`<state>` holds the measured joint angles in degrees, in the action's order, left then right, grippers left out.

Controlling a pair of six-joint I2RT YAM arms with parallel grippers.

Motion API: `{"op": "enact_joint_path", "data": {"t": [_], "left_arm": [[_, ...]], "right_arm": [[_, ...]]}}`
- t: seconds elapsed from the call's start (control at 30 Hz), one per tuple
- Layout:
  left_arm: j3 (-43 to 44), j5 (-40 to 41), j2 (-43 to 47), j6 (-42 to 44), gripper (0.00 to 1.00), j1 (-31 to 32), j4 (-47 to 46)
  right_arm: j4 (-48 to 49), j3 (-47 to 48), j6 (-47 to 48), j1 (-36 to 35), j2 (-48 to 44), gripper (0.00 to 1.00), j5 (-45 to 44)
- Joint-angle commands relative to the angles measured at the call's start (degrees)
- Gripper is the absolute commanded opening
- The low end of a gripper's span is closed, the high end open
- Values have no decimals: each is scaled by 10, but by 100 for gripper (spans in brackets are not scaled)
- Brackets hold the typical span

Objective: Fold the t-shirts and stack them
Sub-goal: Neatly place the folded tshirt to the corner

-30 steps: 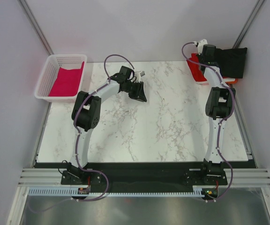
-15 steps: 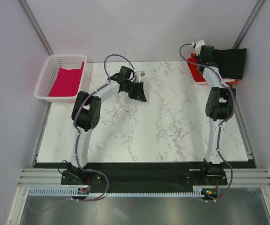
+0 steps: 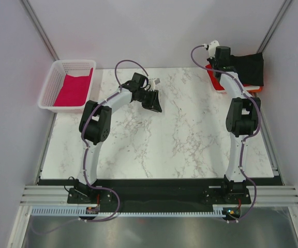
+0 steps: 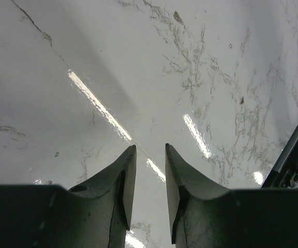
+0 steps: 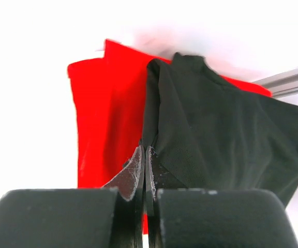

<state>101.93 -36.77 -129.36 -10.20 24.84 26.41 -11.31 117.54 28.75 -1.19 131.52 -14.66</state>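
Left gripper [image 4: 150, 150] hangs over the marble table [image 3: 190, 129], jaws a narrow gap apart and empty. To its left a magenta t-shirt [image 3: 72, 90] lies in the white basket [image 3: 48, 88]. Bare marble spans the middle. At the far right corner the right gripper [image 5: 145, 150] pinches the black t-shirt [image 5: 216, 139], which hides much of the red t-shirt [image 5: 107, 113].

Basket [image 3: 46, 92] far-L on table [image 3: 180, 134], t-shirt [image 3: 72, 90] in it; t-shirt pile [image 3: 250, 70] far-R corner
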Motion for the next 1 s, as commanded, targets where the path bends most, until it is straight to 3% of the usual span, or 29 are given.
{"op": "enact_joint_path", "data": {"t": [0.0,0.17,0.43,0.47,0.5,0.57,0.6,0.77,0.83,0.87,0.9,0.97], "left_arm": [[12,-21,27,8,36,1,-15],[11,-17,27,10,36,1,-15],[15,-18,21,9,37,1,-15],[15,-17,20,8,37,1,-15],[16,-17,22,8,37,1,-15],[15,-16,25,9,37,1,-15],[14,-15,29,9,37,1,-14],[21,34,72,19,38,-8,-10],[51,59,80,44,67,-16,6],[68,68,82,54,86,-20,11],[100,72,84,61,100,-24,16],[127,82,87,82,100,-39,16]], "right_arm": [[2,-5,3,-5,-22,0,8],[4,-2,3,-8,-14,0,-2],[60,-3,9,-7,2,3,-99],[63,-1,9,-8,3,15,-103],[66,1,7,-7,2,62,-106],[67,5,-5,-7,-13,94,-113],[59,5,-8,-8,-26,98,-99],[49,-89,-20,-43,-156,98,56],[40,-137,-39,-61,-193,98,94],[31,-179,-65,-71,-220,98,119],[21,-201,-81,-73,-233,98,177],[16,-255,-99,-78,-254,98,208]]}}
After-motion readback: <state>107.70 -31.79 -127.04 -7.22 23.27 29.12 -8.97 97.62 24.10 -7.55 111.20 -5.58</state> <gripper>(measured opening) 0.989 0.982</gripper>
